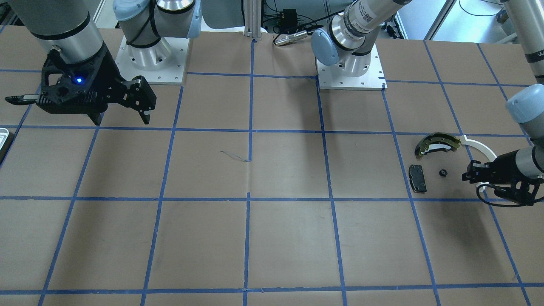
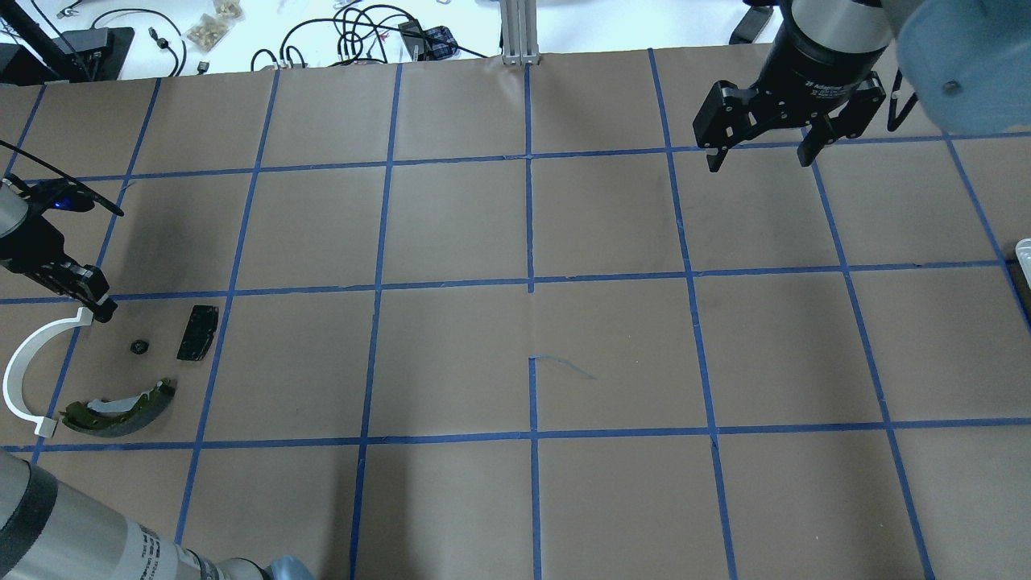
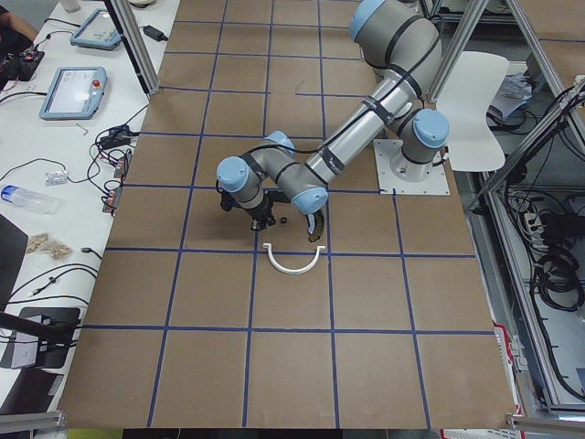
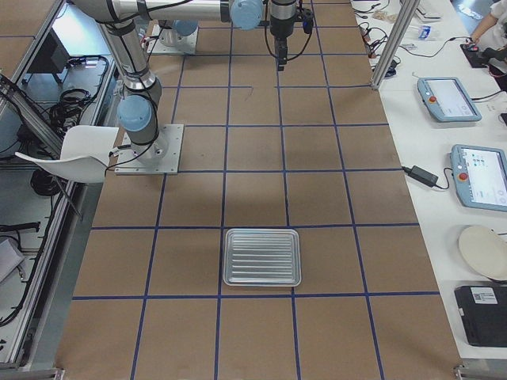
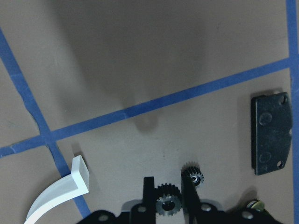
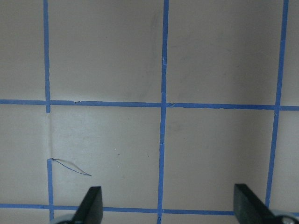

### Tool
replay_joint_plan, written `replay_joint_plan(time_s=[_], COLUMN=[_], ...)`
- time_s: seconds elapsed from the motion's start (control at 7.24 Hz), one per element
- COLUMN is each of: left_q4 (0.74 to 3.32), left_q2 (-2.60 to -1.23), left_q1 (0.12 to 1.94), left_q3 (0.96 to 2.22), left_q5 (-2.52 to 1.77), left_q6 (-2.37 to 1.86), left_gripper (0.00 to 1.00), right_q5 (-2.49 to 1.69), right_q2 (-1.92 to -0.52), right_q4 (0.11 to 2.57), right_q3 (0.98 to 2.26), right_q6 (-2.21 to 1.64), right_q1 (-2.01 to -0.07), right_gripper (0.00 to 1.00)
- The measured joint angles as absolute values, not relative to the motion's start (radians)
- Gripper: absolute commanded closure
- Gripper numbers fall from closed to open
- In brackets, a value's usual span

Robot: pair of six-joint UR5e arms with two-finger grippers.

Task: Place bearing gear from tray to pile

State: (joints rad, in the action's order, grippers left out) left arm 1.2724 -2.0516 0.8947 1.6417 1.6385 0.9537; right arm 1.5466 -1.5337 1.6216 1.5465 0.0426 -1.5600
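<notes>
My left gripper (image 2: 101,306) hangs low at the pile's edge, next to the white arc strip (image 2: 24,370). In the left wrist view its fingers (image 5: 167,182) stand close together with a small black bearing gear (image 5: 167,203) between them. A second small gear (image 5: 193,176) lies on the paper just beyond the fingertips, and it also shows in the overhead view (image 2: 139,346). The pile also holds a black pad (image 2: 198,331) and an olive brake shoe (image 2: 121,407). My right gripper (image 2: 757,157) is open and empty, high over the table. The tray (image 4: 262,257) looks empty.
The table is brown paper with a blue tape grid. Only the tray's corner shows at the overhead view's right edge (image 2: 1023,254). Both arm bases (image 1: 350,68) stand at the robot's side. Cables and tablets lie beyond the far edge.
</notes>
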Motion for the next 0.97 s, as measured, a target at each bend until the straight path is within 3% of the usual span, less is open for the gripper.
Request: replay_joint_plan(time_s=[0.97], left_q4=[1.246], left_q2=[-2.061], left_q1=[0.89], left_q3=[1.689], left_q5=[1.646], left_q6=[0.962], left_gripper=[1.0], right_q5=[1.549], right_q2=[-1.534], right_q4=[1.623], right_q3=[1.548], right_q6=[0.043], right_q1=[-1.56], right_gripper=[0.0])
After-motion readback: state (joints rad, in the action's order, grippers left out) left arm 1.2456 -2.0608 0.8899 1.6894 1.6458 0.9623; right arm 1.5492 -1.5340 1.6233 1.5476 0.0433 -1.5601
